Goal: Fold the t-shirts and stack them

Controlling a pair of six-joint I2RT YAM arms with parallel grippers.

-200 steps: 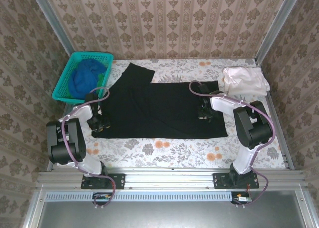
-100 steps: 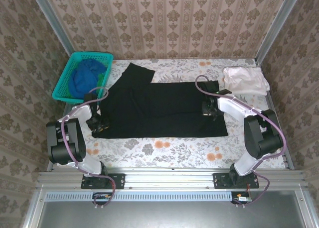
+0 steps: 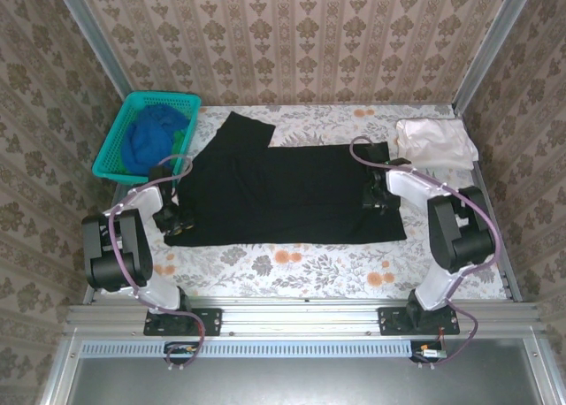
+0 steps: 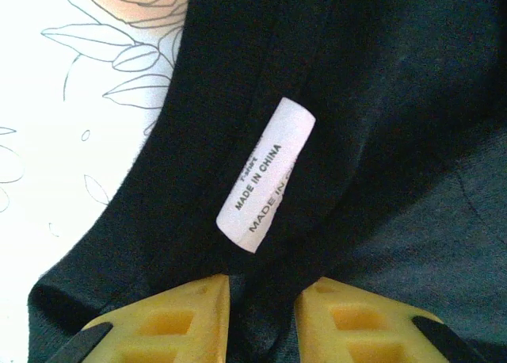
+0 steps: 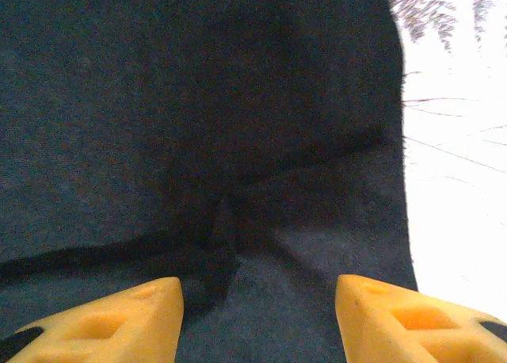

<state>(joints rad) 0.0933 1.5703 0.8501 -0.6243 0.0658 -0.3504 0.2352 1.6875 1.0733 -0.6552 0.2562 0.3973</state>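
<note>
Left gripper [image 3: 168,216] is sitting low at the left end of the black t-shirt [image 3: 283,193], fingers nearly together. In the left wrist view the left gripper [image 4: 263,288] is pinching a raised fold of the black t-shirt [image 4: 380,101], with cloth running between the yellow fingers [image 4: 182,315]. A white tag [image 4: 266,174] reading MADE IN CHINA is lying just ahead of the fingertips. The flowered table cover [image 4: 63,101] is showing off to their left.

Right gripper [image 3: 376,197] is hovering over the right end of the same shirt with its jaws standing wide apart, holding nothing. In its wrist view the right gripper [image 5: 257,288] is facing a small pucker in the black t-shirt [image 5: 198,101], and the shirt edge and table cover [image 5: 451,141] are lying to its right.

The black t-shirt is lying spread flat between the two grippers, with one sleeve pointing away from them. The pale t-shirt [image 3: 433,142] is lying folded beyond the right gripper, near the far right corner. The blue t-shirt [image 3: 150,135] is sitting bunched in the teal basket [image 3: 108,154], beyond the left gripper.
</note>
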